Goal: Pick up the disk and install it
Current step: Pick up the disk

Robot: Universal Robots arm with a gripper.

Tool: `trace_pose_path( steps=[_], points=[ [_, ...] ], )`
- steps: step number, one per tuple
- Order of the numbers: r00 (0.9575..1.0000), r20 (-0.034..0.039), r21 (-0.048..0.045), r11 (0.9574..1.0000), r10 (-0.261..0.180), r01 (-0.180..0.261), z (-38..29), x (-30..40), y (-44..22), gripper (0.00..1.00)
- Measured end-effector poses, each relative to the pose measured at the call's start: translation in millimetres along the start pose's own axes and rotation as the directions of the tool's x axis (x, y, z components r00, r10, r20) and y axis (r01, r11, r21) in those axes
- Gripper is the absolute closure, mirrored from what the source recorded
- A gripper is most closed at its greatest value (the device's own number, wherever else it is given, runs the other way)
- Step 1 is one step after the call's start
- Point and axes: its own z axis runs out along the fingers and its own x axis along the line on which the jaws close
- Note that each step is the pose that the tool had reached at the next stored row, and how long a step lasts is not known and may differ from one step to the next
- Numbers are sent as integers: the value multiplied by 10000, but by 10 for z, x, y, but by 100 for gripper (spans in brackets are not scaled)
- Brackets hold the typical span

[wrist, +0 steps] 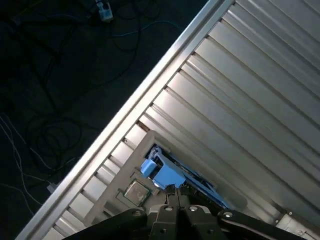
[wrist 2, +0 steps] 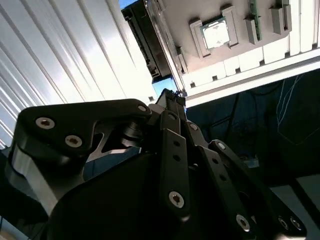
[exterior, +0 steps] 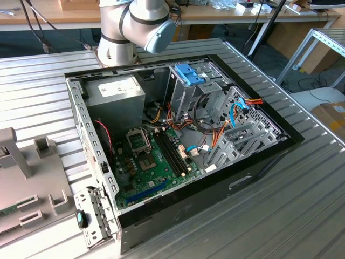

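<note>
table (wrist: 260,100): bare ribs on 1 side of claw (wrist: 177,192), edge just beyond | tray (wrist 2: 180,12): ahead of claw | claw: clenched, empty | disk (wrist: 167,175): on tray ahead of claw tips, long axis along ribs, blue end toward table edge | chip (wrist 2: 217,34): beside disk

Ribbed metal tabletop (exterior: 302,205), wooden workbench (exterior: 54,13) behind, dark floor (wrist: 60,60) strewn with cables (wrist: 17,160), cardboard box (exterior: 331,116)
</note>
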Motion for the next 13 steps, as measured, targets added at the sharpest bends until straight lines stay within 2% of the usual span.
trace_pose_path(
  steps=[1,3,6,8,9,13],
  points=[
    [9994,-9,0,9994,-332,332,1,0,0,89],
    [9976,-18,-1,9976,-696,696,2,0,0,89],
    [9890,-37,-3,9890,-1477,1477,5,0,0,89],
    [9785,-54,-7,9785,-2060,2060,10,0,0,89],
    [9710,-63,-9,9710,-2391,2391,13,0,0,89],
    [9508,-79,-14,9508,-3097,3097,21,0,0,89]
  ],
)
